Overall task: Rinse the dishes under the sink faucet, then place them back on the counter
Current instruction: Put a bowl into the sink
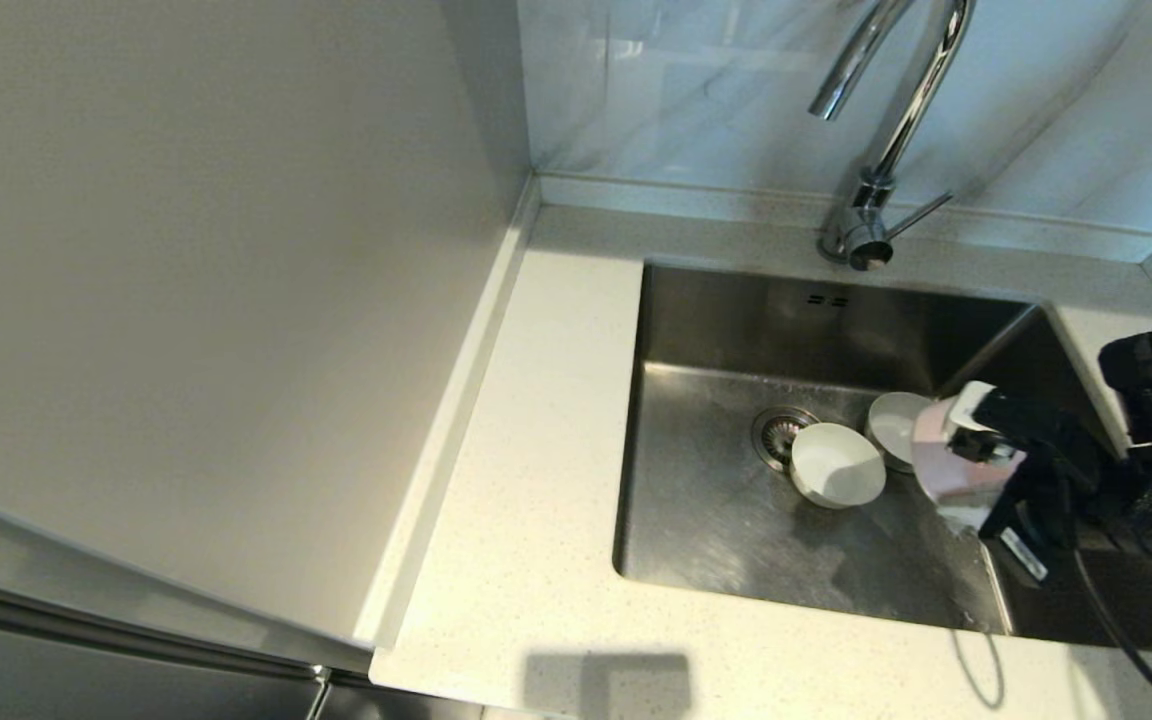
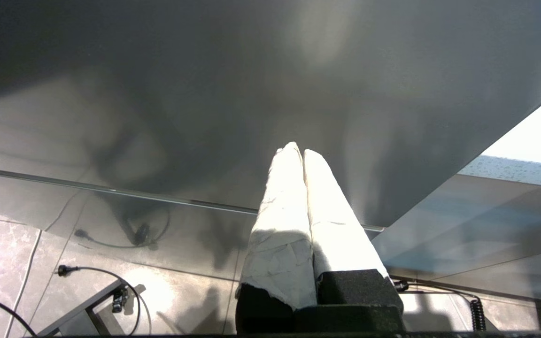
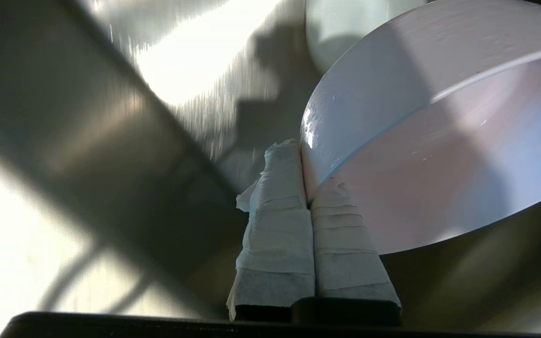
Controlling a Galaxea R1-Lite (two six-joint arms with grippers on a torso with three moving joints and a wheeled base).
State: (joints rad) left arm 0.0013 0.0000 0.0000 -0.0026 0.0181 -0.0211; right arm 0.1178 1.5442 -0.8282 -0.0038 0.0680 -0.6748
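Note:
In the head view the steel sink (image 1: 711, 510) holds a white bowl (image 1: 836, 466) upright beside the drain strainer (image 1: 781, 432), with a light grey bowl (image 1: 894, 425) just behind it. My right gripper (image 1: 966, 440) is shut on the rim of the pale pink bowl (image 1: 941, 470), which is tilted on its side over the sink's right part. The right wrist view shows the taped fingers (image 3: 280, 188) pinching that pink bowl (image 3: 416, 164) at its edge, gripper (image 3: 301, 159). The chrome faucet (image 1: 896, 130) stands behind the sink; no water shows. My left gripper (image 2: 297, 150) is shut and empty, parked below the counter.
The speckled counter (image 1: 536, 450) runs left of and in front of the sink, with a raised edge strip against the beige wall panel (image 1: 216, 300). The faucet's side lever (image 1: 921, 213) points right. The left wrist view shows cables on the tiled floor (image 2: 111, 281).

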